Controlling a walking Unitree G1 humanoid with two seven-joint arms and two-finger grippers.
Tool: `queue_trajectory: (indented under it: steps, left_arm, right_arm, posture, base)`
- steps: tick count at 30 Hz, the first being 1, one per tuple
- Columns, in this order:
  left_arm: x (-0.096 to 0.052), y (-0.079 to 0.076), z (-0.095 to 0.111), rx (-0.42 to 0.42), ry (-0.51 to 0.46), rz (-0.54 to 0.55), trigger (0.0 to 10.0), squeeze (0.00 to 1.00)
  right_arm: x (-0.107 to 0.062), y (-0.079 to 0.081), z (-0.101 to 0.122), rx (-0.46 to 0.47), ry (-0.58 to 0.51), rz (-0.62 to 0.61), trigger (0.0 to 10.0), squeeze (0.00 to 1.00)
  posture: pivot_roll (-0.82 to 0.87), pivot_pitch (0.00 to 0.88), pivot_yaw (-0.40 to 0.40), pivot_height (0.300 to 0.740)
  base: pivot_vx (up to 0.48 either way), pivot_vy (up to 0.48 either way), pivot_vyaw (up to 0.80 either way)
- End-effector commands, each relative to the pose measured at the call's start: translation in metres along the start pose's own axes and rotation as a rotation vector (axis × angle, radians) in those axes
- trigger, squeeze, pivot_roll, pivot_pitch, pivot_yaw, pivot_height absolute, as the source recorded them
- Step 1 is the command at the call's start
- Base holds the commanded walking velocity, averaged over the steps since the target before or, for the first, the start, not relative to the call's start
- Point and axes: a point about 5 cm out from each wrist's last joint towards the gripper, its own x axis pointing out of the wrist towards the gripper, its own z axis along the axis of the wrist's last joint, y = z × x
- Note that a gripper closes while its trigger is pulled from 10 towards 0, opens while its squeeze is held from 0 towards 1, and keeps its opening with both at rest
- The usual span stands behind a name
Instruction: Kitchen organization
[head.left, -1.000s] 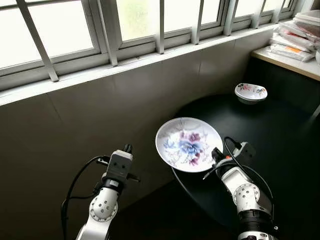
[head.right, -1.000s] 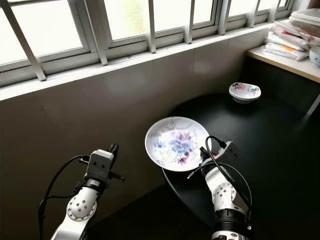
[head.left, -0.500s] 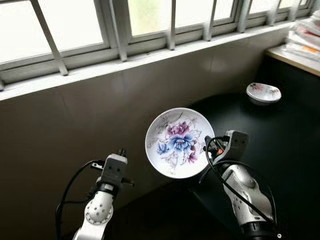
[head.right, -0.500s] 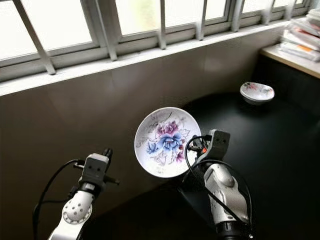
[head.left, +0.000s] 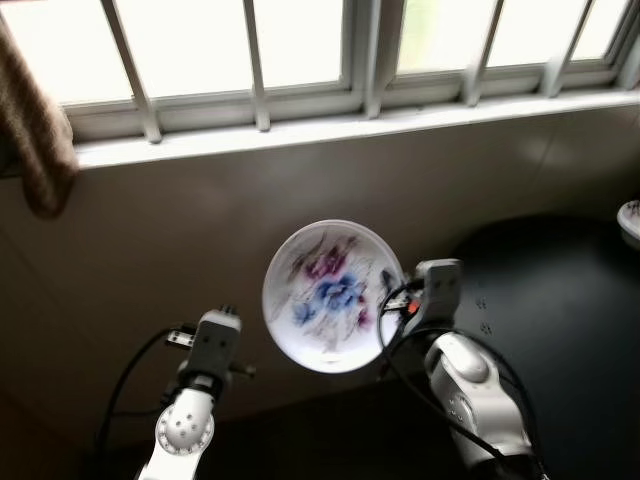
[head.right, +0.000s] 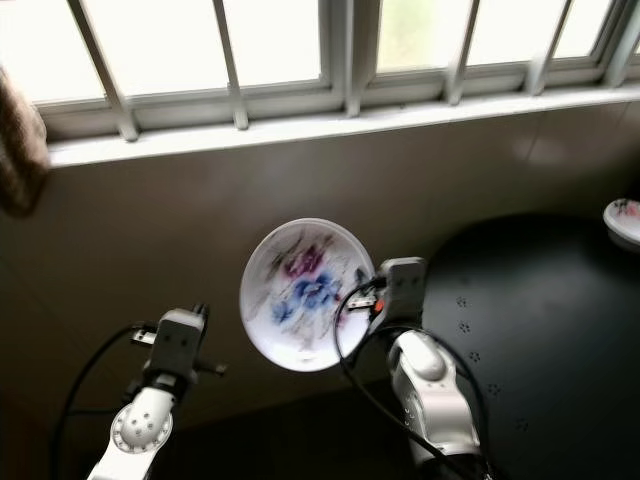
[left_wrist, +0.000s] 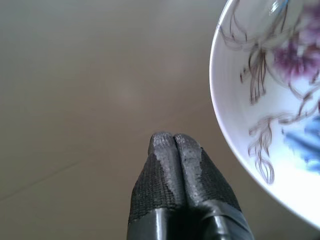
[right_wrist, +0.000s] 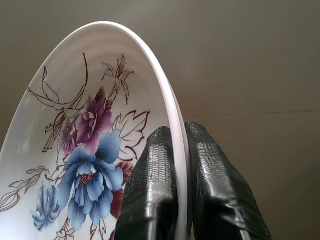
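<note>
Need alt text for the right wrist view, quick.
The right gripper pinches the rim of a white plate painted with blue and purple flowers, one black finger on each face. A plain tan wall lies behind.

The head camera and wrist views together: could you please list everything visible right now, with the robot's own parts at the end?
Floral plate: one, white with blue and purple flowers, held tilted in the air in front of the wall.
Small dish: one, white with a floral pattern, on the far right of the dark table, cut by the frame edge.
Round table: one, black, on the right.
Window: one, white frame with bars, bright, above the sill.
Wall: one, grey-brown, below the sill.
Cloth: one, brown, hanging at upper left.
Right gripper: black fingers clamped on the plate's rim.
Left gripper: black fingers pressed together, empty, beside the plate.
</note>
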Motion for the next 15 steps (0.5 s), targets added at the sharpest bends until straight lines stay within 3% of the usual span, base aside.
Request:
queue_trajectory:
  steps: [1,10,15]
  left_arm:
    - [-0.0028,-0.0027,-0.0029,-0.007,0.016,-0.005,10.0,0.00]
    - [-0.0022,-0.0043,0.0019,0.001,-0.023,-0.009,10.0,0.00]
    - [-0.0021,-0.0036,0.0034,0.000,-0.034,-0.003,10.0,0.00]
  right_arm:
    - [-0.0008,-0.0037,0.0028,-0.012,-0.021,-0.010,0.0,0.00]
    - [-0.0006,-0.0005,0.0026,-0.024,-0.028,-0.006,0.0,0.00]
    - [0.0013,-0.0006,0.0096,-0.076,-0.074,-0.014,0.0,0.00]
  posture:
    - [-0.08,0.000,0.038,0.740]
    - [-0.07,0.000,0.035,0.740]
    - [-0.07,0.000,0.033,0.740]
  base:
    - [0.000,0.480,0.80]
    - [0.000,0.029,0.80]
    - [0.000,0.000,0.80]
